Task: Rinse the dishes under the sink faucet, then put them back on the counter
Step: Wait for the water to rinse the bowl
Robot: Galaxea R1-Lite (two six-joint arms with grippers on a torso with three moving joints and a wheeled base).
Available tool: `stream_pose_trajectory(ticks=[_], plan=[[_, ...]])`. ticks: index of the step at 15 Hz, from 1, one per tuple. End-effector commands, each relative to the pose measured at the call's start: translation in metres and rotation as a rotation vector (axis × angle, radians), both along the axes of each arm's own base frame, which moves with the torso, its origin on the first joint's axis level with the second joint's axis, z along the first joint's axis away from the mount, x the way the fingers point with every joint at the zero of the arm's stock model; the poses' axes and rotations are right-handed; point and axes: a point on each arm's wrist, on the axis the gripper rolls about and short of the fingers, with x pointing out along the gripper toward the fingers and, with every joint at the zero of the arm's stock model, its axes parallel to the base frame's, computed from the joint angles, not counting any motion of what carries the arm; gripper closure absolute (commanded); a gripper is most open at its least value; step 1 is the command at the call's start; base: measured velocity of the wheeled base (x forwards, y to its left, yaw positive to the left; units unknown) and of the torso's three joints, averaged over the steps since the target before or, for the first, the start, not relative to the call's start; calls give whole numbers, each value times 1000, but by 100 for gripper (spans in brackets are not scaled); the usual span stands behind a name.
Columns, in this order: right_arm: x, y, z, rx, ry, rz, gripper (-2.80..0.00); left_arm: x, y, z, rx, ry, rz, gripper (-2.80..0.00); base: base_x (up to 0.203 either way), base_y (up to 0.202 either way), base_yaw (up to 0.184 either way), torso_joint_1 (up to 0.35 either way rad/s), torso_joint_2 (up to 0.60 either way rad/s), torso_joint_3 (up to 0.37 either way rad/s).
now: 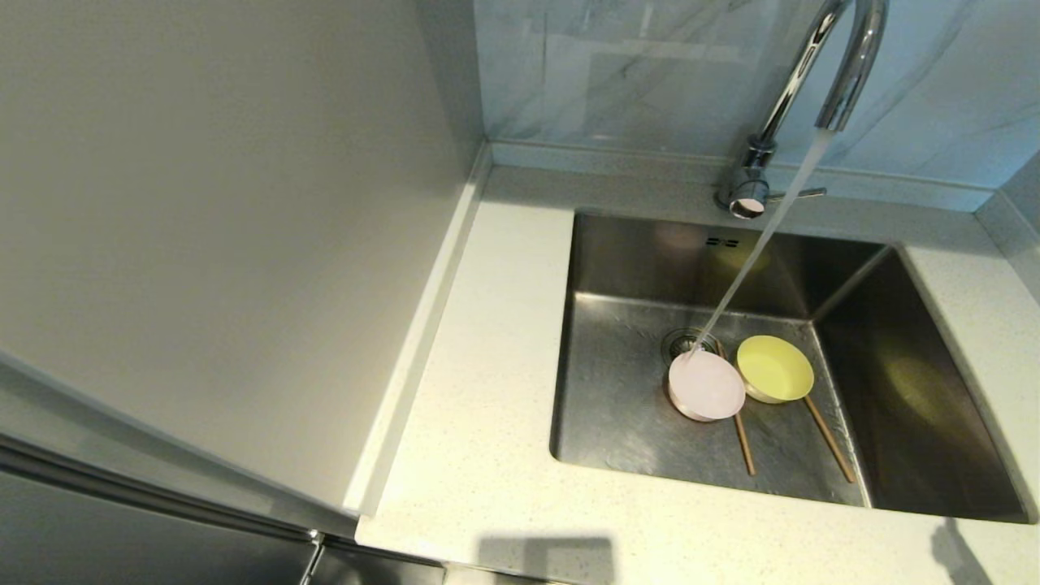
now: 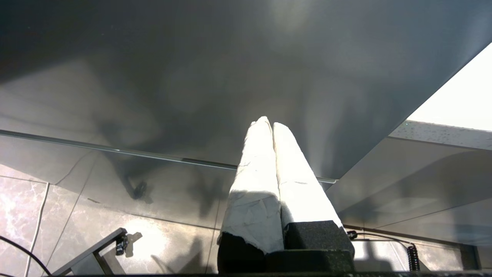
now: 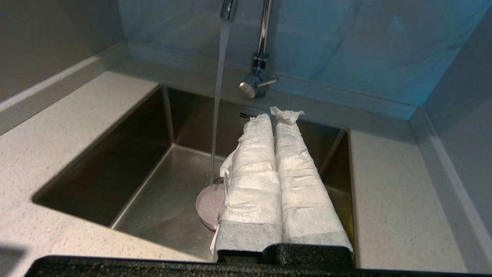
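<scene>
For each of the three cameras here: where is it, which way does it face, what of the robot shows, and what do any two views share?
Head view: high up, looking down at the counter, sink and running faucet; no arm shows.
Left wrist view: low beside a dark cabinet, away from the sink; shut left gripper.
Right wrist view: at the sink's near edge, facing the faucet; shut right gripper.
Shared by head and right wrist: pink bowl under the stream.

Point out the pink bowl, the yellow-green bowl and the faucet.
pink bowl [image 1: 706, 385], head view, middle of its inside.
yellow-green bowl [image 1: 774, 368], head view, middle of its inside.
faucet [image 1: 847, 77], head view, down-curving spout.
</scene>
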Motion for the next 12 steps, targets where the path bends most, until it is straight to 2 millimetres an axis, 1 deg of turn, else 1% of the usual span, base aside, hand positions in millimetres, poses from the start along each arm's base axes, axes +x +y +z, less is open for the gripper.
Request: stream_pose_trajectory(ticks=[1, 3, 5, 9, 12], plan=[[-7, -1, -23, -1, -9, 18, 0, 0, 0, 0, -1, -3, 0, 0, 0, 0, 0, 0, 0, 0], [-11, -2, -50, 0, -13, 5, 0, 0, 0, 0, -1, -3, 0, 0, 0, 0, 0, 0, 0, 0], [-16, -2, -63, 5, -23, 2, 0, 0, 0, 0, -1, -3, 0, 0, 0, 0, 0, 0, 0, 0], [-8, -2, -93, -2, 268, 0, 0, 0, 0, 0, -1, -3, 0, 0, 0, 0, 0, 0, 0, 0], [-7, -2, -105, -11, 381, -27, 0, 0, 0, 0, -1, -3, 0, 0, 0, 0, 0, 0, 0, 0]])
